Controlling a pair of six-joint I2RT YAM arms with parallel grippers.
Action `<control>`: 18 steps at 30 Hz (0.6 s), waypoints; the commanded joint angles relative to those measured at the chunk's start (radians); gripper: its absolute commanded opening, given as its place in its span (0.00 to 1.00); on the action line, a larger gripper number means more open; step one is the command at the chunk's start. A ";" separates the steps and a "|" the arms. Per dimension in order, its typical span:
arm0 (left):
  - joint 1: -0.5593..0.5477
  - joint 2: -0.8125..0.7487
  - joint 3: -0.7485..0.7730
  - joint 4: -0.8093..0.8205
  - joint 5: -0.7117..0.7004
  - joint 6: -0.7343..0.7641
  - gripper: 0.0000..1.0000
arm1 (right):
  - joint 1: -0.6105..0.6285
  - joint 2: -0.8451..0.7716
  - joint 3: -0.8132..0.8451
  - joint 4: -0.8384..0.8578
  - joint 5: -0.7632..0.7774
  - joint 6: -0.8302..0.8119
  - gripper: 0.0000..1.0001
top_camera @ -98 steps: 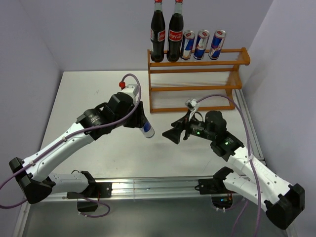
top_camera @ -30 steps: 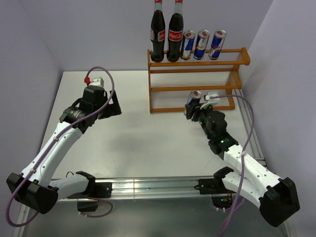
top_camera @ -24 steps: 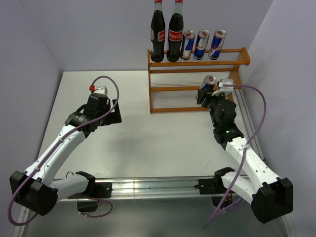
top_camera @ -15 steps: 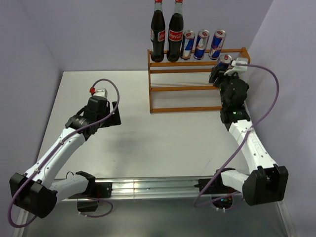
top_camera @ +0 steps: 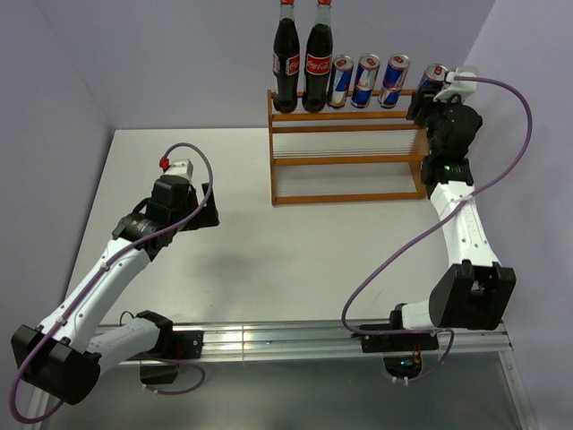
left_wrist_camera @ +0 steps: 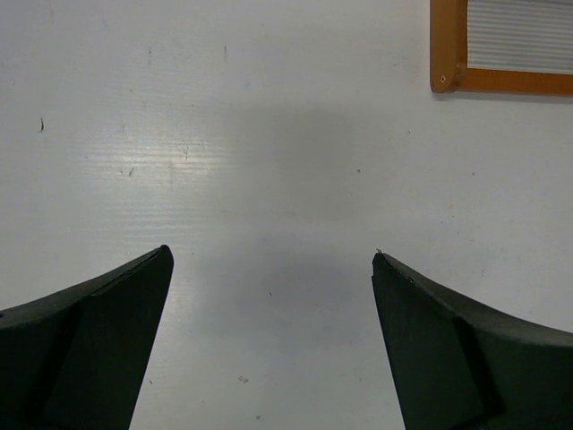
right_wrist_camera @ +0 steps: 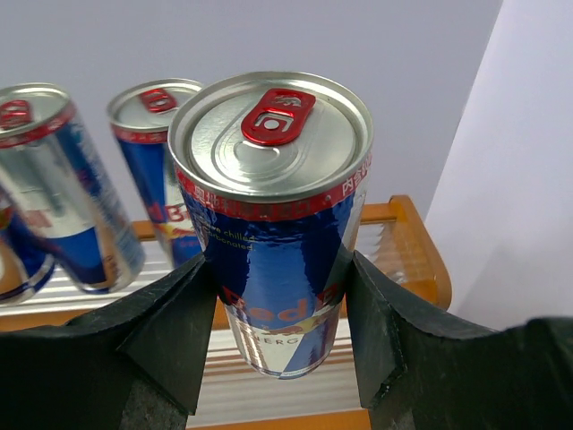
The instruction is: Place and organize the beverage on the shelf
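Table (top_camera: 269, 260) is carrying the wooden shelf (top_camera: 349, 199), its top tier holding two cola bottles (top_camera: 318, 63) and three cans (top_camera: 365, 81). Right gripper (right_wrist_camera: 277, 296) is clamping a fourth can (right_wrist_camera: 273, 206) at the shelf's right end. Left gripper (left_wrist_camera: 270, 258) is hovering wide open, empty.

Glossy metal can (right_wrist_camera: 273, 215), wood shelf (top_camera: 358, 152)

- left arm (top_camera: 98, 278), right arm (top_camera: 466, 237): white links, black joints
- purple cable (top_camera: 391, 261) off each wrist
- red cap (top_camera: 164, 162) on left wrist
- left gripper (left_wrist_camera: 270, 253): matte black wedge fingers

Shelf (top_camera: 345, 199) with five drinks (top_camera: 317, 64); can (right_wrist_camera: 277, 233) gripped
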 commanded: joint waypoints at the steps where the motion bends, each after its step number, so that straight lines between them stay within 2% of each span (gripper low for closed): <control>1: 0.004 -0.021 -0.003 0.042 0.031 0.019 1.00 | -0.027 0.038 0.121 0.063 -0.073 -0.033 0.00; 6: 0.006 -0.015 -0.005 0.044 0.049 0.022 1.00 | -0.043 0.109 0.203 0.037 -0.099 -0.039 0.00; 18: 0.006 -0.017 -0.011 0.051 0.072 0.028 0.99 | -0.082 0.222 0.235 0.104 -0.196 -0.024 0.00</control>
